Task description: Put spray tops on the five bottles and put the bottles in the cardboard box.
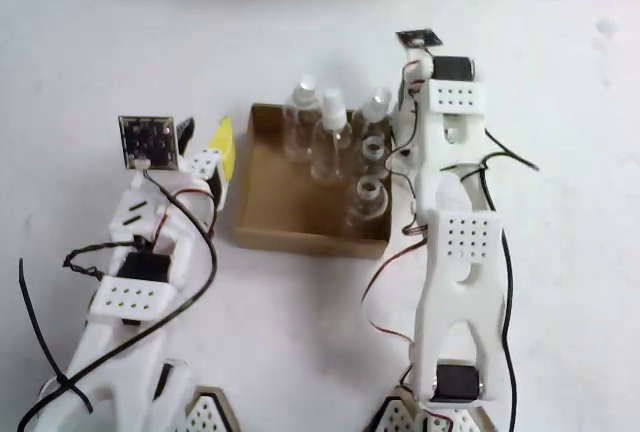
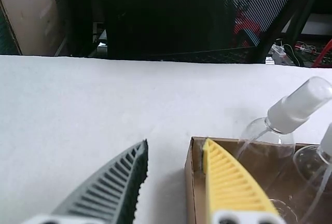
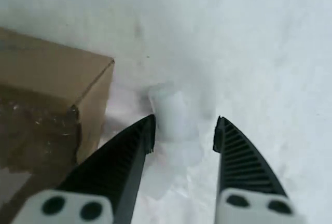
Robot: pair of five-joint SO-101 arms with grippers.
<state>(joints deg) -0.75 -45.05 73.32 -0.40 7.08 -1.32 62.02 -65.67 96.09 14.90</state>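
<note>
Jaws apart on both: right gripper (image 3: 184, 124) straddles a spray top (image 3: 170, 111) just beside the cardboard box (image 3: 52, 71) corner, while left gripper (image 2: 175, 145) hangs at its outer wall.

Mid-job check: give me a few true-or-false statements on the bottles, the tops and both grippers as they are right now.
1. The bottles stand inside the cardboard box. True.
2. Every bottle wears a spray top. False: two stand open-necked, one nearer the arms' bases and one behind it.
3. The right gripper is open, with a spray top at its fingertips. True.
4. That spray top lies inside the box. False: it sits on the table, just outside a corner of the box.
5. The left gripper is shut on a bottle. False: it is open and empty, at the box's wall.
</note>
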